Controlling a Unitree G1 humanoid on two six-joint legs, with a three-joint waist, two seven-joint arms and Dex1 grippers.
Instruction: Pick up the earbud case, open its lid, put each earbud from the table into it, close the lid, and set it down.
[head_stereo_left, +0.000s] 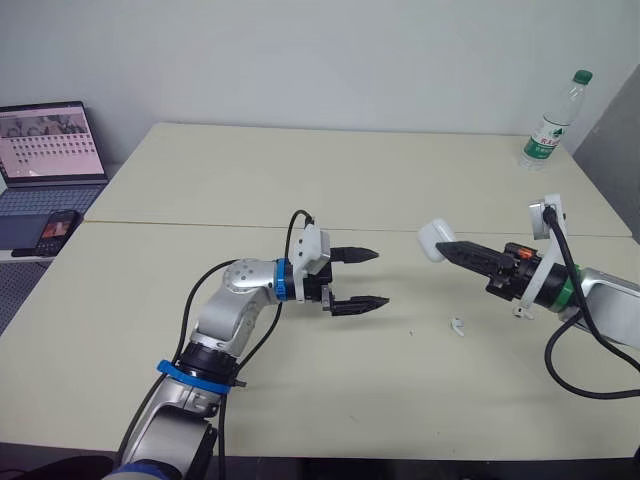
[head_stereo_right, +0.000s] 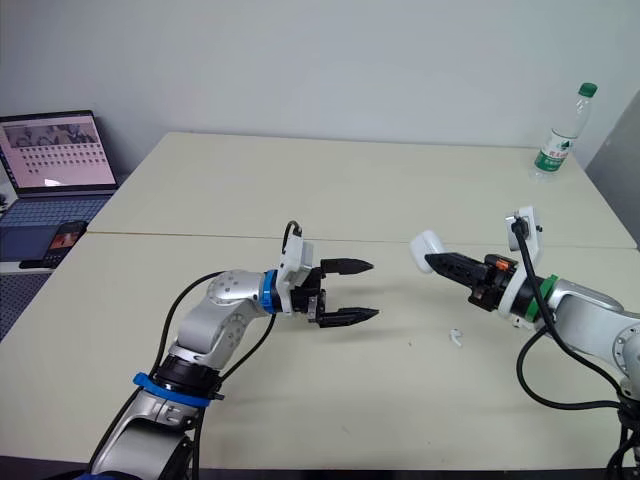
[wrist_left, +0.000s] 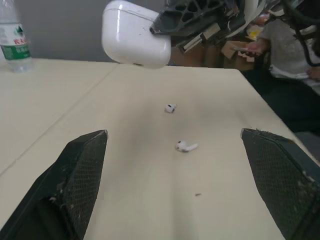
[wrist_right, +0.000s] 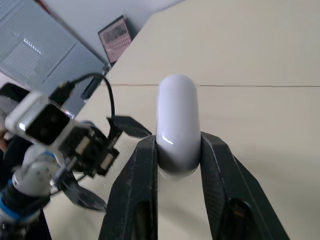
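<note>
Spotter: Left claw is spread wide and empty, low over the counter, with its fingers aimed toward the robot's right.

Planner: And the earbud case?

Spotter: Just past those fingertips, to the right and a little higher, lifted clear of the counter. Its lid looks shut. The right claw is clamped across one end of it, so the case's long axis runs straight out along the right fingers. The rounded free end points back at the left claw.

Planner: Then the left arm seems the one placed to work the lid, with a short reach rightward and slightly up.

Spotter: Which end carries the lid cannot be told. Further right, the near earbud and the far earbud lie on the counter below the case. They are apart from each other, and both are closer to the right arm.
</note>
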